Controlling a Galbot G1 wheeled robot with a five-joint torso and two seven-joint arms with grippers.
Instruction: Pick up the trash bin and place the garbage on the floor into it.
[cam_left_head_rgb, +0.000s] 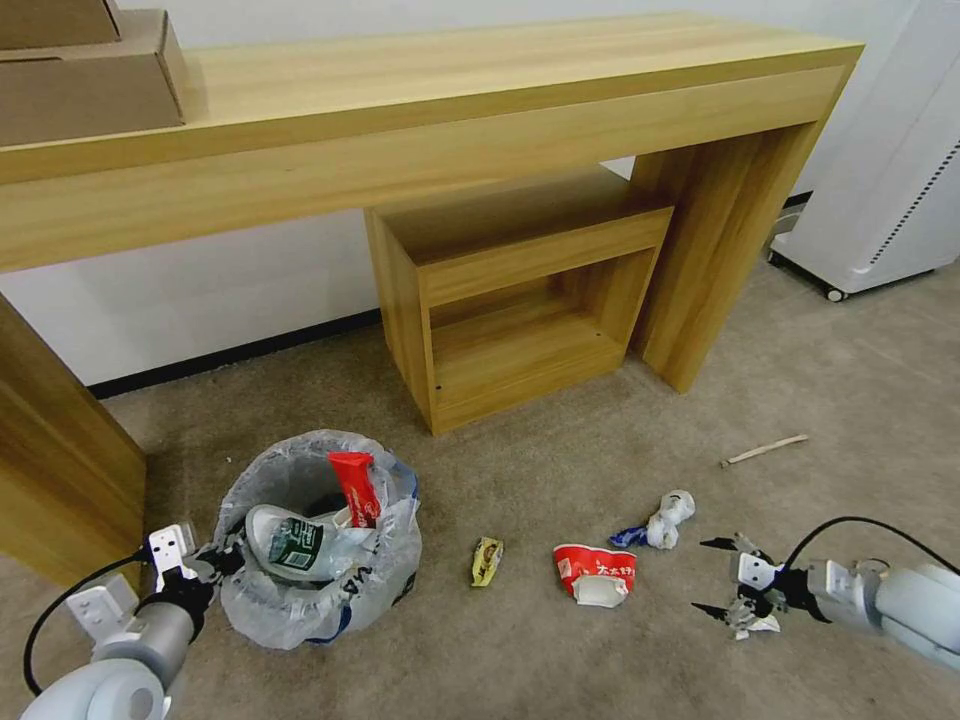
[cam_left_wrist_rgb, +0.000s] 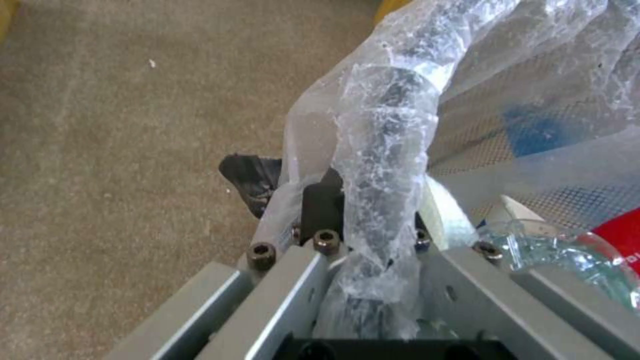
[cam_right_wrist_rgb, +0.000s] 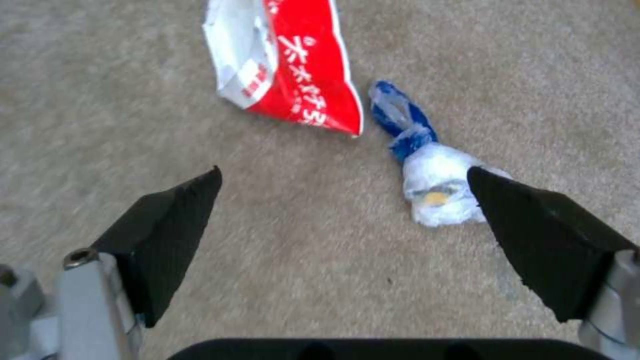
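Note:
The trash bin (cam_left_head_rgb: 318, 545), a small round bin lined with a translucent white bag, stands on the beige carpet floor (cam_left_head_rgb: 560, 470) at lower left. It holds a white slipper (cam_left_head_rgb: 290, 540), a red wrapper (cam_left_head_rgb: 355, 485) and a clear plastic bottle (cam_left_wrist_rgb: 553, 250). My left gripper (cam_left_head_rgb: 222, 558) (cam_left_wrist_rgb: 320, 200) is shut on the bin's bag-covered rim (cam_left_wrist_rgb: 393, 125). My right gripper (cam_left_head_rgb: 712, 577) (cam_right_wrist_rgb: 343, 200) hangs open low over the carpet at lower right. Ahead of it lie a crushed red-and-white cup (cam_left_head_rgb: 595, 573) (cam_right_wrist_rgb: 293, 65) and a blue-white wad (cam_left_head_rgb: 662, 520) (cam_right_wrist_rgb: 433, 175). A yellow wrapper (cam_left_head_rgb: 487, 560) and a thin wooden stick (cam_left_head_rgb: 765, 450) also lie loose.
A long wooden desk (cam_left_head_rgb: 450, 110) spans the back, with a low open wooden cabinet (cam_left_head_rgb: 520, 300) under it and cardboard boxes (cam_left_head_rgb: 90, 75) on top at left. A white wheeled unit (cam_left_head_rgb: 880, 200) stands at far right. White crumpled paper (cam_left_head_rgb: 752, 622) lies beneath my right gripper.

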